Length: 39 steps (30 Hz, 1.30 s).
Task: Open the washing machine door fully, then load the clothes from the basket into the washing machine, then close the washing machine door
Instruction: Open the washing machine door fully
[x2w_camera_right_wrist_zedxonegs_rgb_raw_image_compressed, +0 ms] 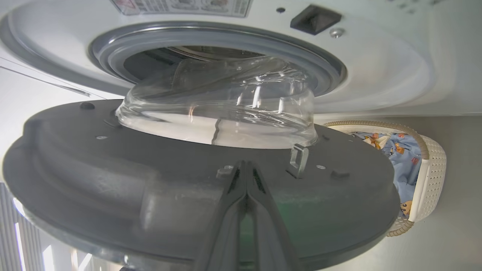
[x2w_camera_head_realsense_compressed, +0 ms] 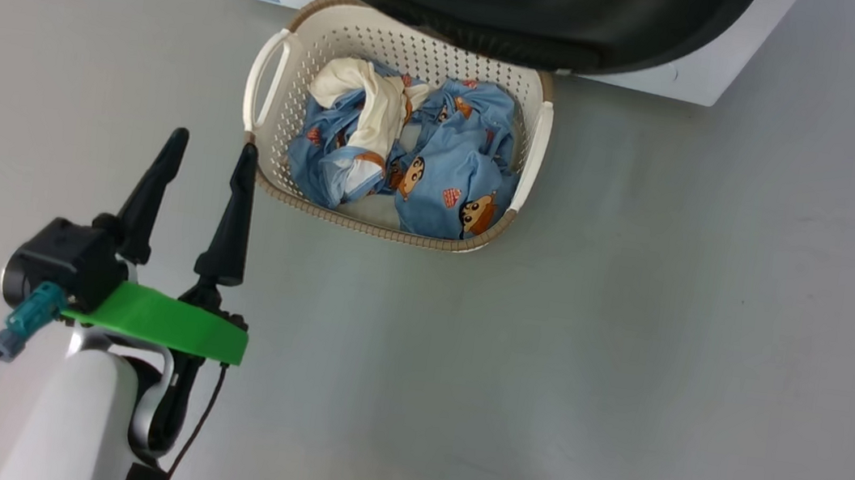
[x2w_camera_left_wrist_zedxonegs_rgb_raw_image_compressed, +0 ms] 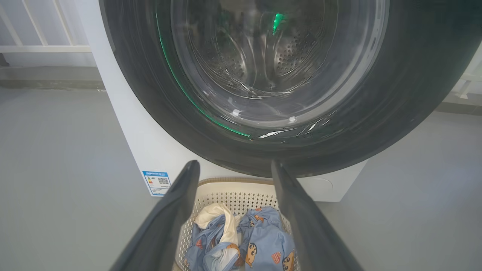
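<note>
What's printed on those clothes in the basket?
The clothes are light blue with small cartoon faces and red-orange shapes; clearest in the head view.

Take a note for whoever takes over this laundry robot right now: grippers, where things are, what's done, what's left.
The left gripper is open and empty, above the floor beside the basket.
The right gripper is shut, tips at the inner face of the washing machine door.
The clothes lie in the basket, before the washing machine.
Done: door partly open.
Left: open it fully, load, close.
</note>
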{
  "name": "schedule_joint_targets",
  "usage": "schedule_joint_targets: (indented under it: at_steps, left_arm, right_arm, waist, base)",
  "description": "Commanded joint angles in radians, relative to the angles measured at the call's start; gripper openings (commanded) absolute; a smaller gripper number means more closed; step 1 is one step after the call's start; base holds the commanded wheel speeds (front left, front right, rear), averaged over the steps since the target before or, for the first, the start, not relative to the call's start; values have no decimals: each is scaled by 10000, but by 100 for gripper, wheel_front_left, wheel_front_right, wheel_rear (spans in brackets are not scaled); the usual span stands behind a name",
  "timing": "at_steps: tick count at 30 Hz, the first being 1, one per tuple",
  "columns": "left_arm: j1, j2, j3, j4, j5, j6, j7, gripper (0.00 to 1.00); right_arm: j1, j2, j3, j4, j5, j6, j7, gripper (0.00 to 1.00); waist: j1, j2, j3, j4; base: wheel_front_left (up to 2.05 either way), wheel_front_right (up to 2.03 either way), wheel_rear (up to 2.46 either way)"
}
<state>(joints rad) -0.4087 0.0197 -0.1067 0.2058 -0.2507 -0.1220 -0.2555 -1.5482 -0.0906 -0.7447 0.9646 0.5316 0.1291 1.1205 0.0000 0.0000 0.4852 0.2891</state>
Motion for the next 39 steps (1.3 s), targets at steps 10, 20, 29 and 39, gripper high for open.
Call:
schedule_joint_targets:
  at_steps: [10, 20, 29, 39]
  left_arm:
    - [332, 306, 430, -314, 256, -7, -63, 100]
    - [421, 306, 421, -316, 268, -20, -63, 100]
    - [500, 306, 374, -286, 294, -37, -63, 100]
    - [589, 306, 336, -336, 305, -52, -63, 100]
  right_arm:
    - [763, 403, 1044, -382, 1138, 16, 1605, 0]
    - [1900, 403, 2888, -986, 2890, 16, 2137, 0]
    - [3240, 403, 5557, -1635, 5417, 16, 2151, 0]
    - [4938, 403, 8793, -3051, 7973, 16, 1193, 0]
  waist:
    - [0, 0, -495, -285]
    - [0, 0, -791, -367]
    - [0, 0, -1083, -315]
    - [0, 0, -1277, -401]
  base:
    - [0, 0, 0]
    - [0, 0, 0]
    - [0, 0, 0]
    - [0, 0, 0]
